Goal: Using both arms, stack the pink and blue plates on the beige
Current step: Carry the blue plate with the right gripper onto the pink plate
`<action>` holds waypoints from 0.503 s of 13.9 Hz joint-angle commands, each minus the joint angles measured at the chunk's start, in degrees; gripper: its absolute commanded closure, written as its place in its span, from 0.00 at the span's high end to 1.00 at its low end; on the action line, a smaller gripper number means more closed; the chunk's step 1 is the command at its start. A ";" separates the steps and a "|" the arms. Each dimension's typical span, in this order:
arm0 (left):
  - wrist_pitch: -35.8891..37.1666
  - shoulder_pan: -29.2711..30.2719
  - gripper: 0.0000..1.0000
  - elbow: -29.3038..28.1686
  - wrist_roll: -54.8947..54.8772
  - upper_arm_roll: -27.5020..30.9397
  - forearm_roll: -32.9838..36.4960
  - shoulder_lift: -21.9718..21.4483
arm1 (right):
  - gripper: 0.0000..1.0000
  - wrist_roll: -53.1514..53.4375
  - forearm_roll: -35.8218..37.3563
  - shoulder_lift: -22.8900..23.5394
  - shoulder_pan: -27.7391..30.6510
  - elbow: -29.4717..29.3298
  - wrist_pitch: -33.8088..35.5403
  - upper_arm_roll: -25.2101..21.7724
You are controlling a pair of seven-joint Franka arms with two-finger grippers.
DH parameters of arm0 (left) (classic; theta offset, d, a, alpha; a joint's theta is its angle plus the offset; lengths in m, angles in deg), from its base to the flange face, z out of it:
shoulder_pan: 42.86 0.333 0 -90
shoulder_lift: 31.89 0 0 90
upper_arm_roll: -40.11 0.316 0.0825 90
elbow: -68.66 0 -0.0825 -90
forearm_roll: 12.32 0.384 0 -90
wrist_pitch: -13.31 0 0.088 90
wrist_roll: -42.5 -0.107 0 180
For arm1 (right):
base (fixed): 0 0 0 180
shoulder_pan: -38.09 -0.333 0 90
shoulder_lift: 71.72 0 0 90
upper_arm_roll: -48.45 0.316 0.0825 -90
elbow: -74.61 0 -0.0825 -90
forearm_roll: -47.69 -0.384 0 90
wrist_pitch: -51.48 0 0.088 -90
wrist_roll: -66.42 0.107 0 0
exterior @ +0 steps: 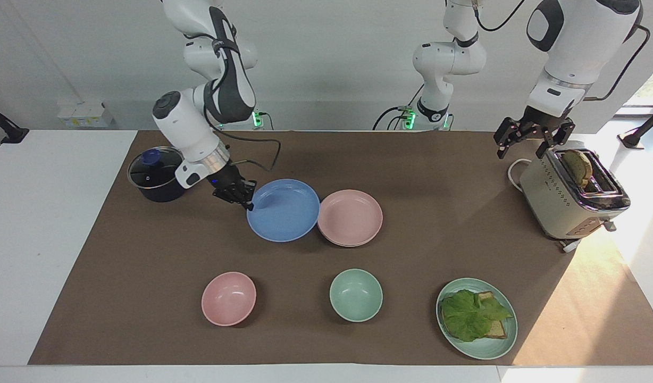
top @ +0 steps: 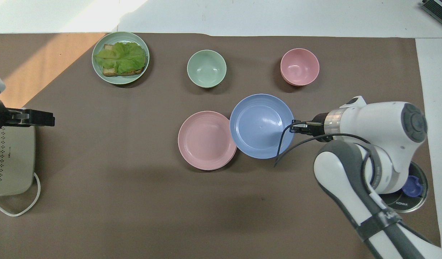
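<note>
My right gripper is shut on the rim of the blue plate and holds it well above the mat. The blue plate overlaps the edge of the pink plate from the right arm's end. The pink plate lies flat at the middle of the mat. Under it only a thin pale rim shows, which I take for the beige plate. My left gripper hangs open and holds nothing beside the toaster; in the overhead view it is the left gripper over the toaster's end.
A black pot with a glass lid stands near the right arm's base. A pink bowl, a green bowl and a green plate with lettuce and toast lie farther from the robots. The toaster holds a slice of bread.
</note>
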 commanded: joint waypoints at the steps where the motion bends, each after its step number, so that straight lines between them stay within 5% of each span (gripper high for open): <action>1: 1.05 0.28 1.00 0.84 -0.33 -0.19 0.69 0.15 | 0.00 7.78 4.66 0.62 -3.88 0.22 -1.95 0.15; 7: 1.05 0.28 1.00 0.84 -0.33 -0.19 0.69 0.15 | 0.00 15.97 4.67 4.49 -12.94 0.30 -8.72 0.15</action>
